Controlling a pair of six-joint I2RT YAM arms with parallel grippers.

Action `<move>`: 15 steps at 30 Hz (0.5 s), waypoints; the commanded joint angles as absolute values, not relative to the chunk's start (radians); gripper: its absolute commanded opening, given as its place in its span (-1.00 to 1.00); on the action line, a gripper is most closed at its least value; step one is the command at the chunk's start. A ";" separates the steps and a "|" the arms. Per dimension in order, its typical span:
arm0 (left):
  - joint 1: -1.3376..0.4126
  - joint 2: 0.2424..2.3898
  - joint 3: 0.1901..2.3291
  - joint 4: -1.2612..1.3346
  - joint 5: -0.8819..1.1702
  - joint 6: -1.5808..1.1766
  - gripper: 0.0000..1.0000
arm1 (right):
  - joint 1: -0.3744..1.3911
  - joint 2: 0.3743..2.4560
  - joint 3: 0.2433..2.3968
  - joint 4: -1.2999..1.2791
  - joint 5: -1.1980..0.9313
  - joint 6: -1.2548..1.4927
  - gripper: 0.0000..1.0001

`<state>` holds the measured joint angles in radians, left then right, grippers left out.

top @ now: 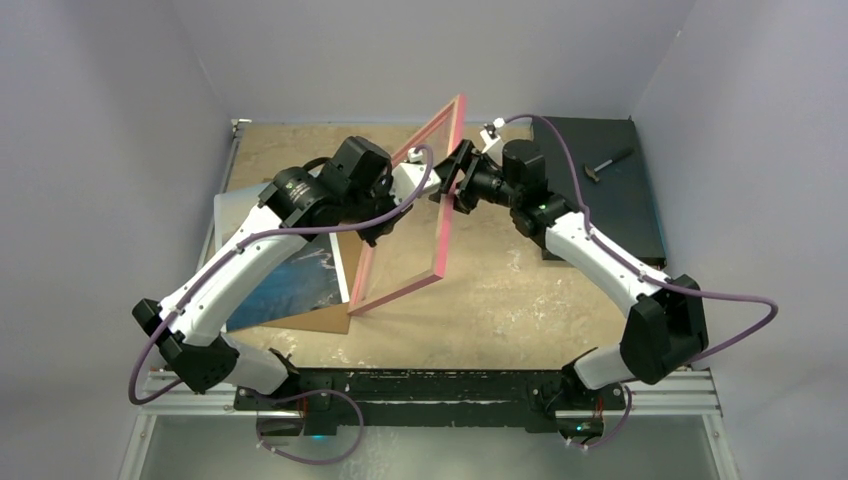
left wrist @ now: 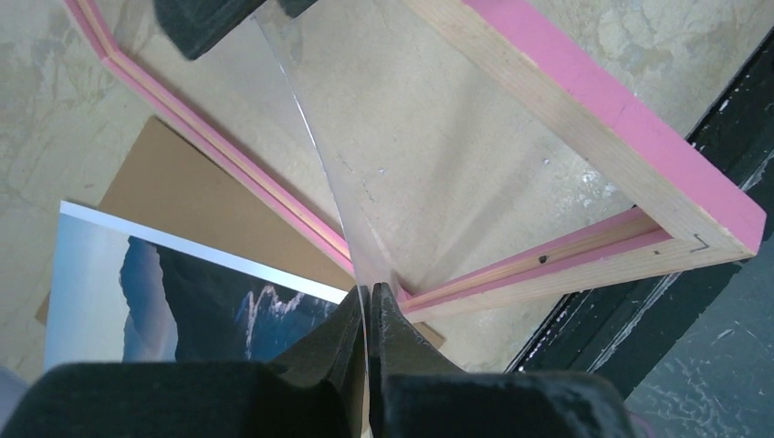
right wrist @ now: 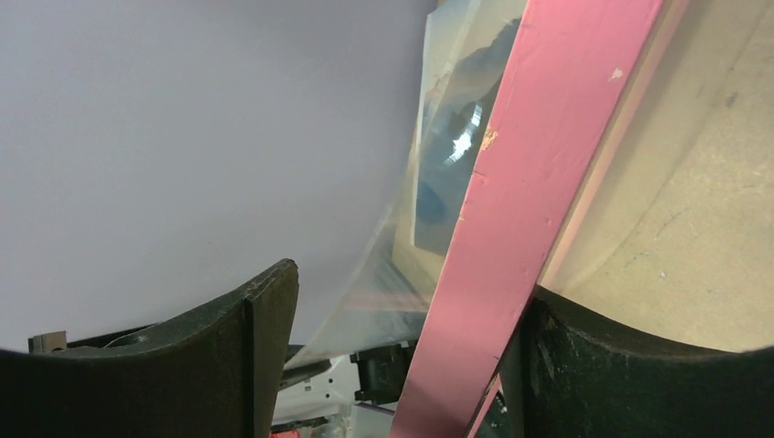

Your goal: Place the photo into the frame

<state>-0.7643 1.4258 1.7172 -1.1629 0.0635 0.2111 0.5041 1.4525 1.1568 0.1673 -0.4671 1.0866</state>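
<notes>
We find no legible text, label, brand, number or sign on the frame point(top: 400, 292), the photo point(top: 295, 282) or elsewhere.

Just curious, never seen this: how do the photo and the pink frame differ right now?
The frame stands tilted on edge; the photo lies flat on a brown board. The frame is a pink rim around a clear pane; the photo is a dark blue print, white-bordered. Both are large, thin rectangles.
</notes>
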 commanded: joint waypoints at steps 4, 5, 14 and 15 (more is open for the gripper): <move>-0.764 1.385 1.722 -1.162 -0.038 0.207 -1.00 | 0.439 1.332 1.101 0.179 -0.513 1.031 0.54; -0.763 1.382 1.719 -1.159 -0.051 0.205 -1.00 | 0.428 1.320 1.084 0.177 -0.518 1.028 0.56; -0.763 1.354 1.720 -1.097 -0.139 0.181 -1.00 | 0.336 1.242 0.931 0.126 -0.563 0.956 0.52; -0.763 1.348 1.720 -1.086 -0.131 0.177 -1.00 | 0.330 1.239 0.916 0.121 -0.567 0.948 0.49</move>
